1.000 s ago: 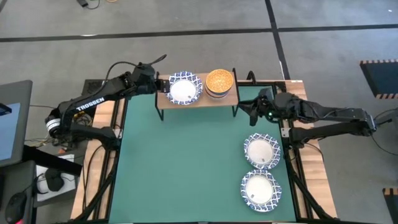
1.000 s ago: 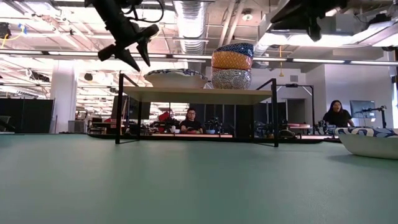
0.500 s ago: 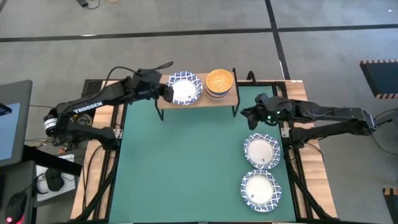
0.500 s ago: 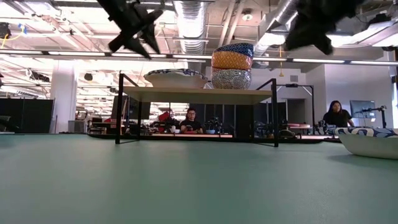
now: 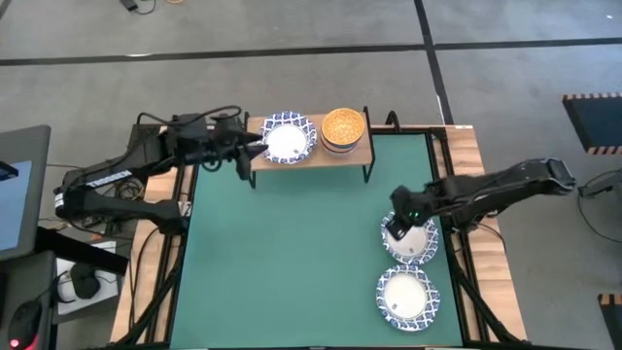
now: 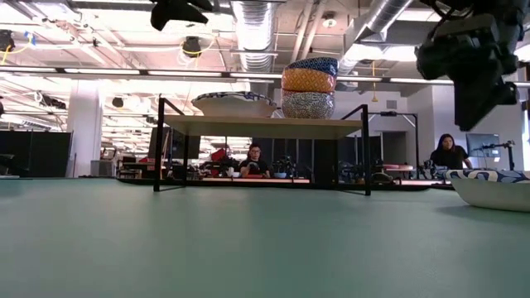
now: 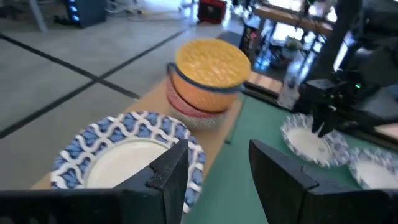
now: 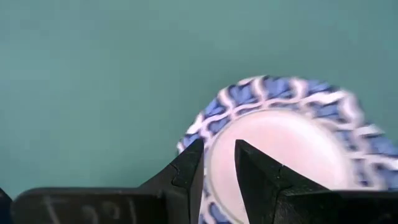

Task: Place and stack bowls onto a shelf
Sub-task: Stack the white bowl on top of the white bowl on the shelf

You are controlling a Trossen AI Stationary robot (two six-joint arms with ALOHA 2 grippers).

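Observation:
The shelf (image 5: 321,156) stands at the table's far edge. A white bowl with a blue lattice rim (image 5: 288,139) rests on its plank, and beside it stands a stack of smaller bowls (image 5: 343,127) with a yellow-orange one on top. Two more lattice-rimmed bowls (image 5: 412,241) (image 5: 408,297) sit on the green table at the right. My left gripper (image 5: 256,148) (image 7: 217,177) hovers open just left of the shelf bowl, holding nothing. My right gripper (image 5: 395,227) (image 8: 219,168) points down above the farther table bowl's left rim (image 8: 217,112), its fingers slightly apart and clear of it.
The shelf's thin black legs (image 6: 159,145) stand on the mat. The wooden table edges (image 5: 471,146) run along both sides. People sit at desks in the room beyond (image 6: 255,161). Open green mat (image 5: 292,262) fills the table's middle and left.
My left gripper has risen beside the shelf's left end, rolling and levelling out. My right gripper has left the shelf's right end, come toward the table's near edge, tipped to point downward and sunk over the farther table bowl. No bowl has moved.

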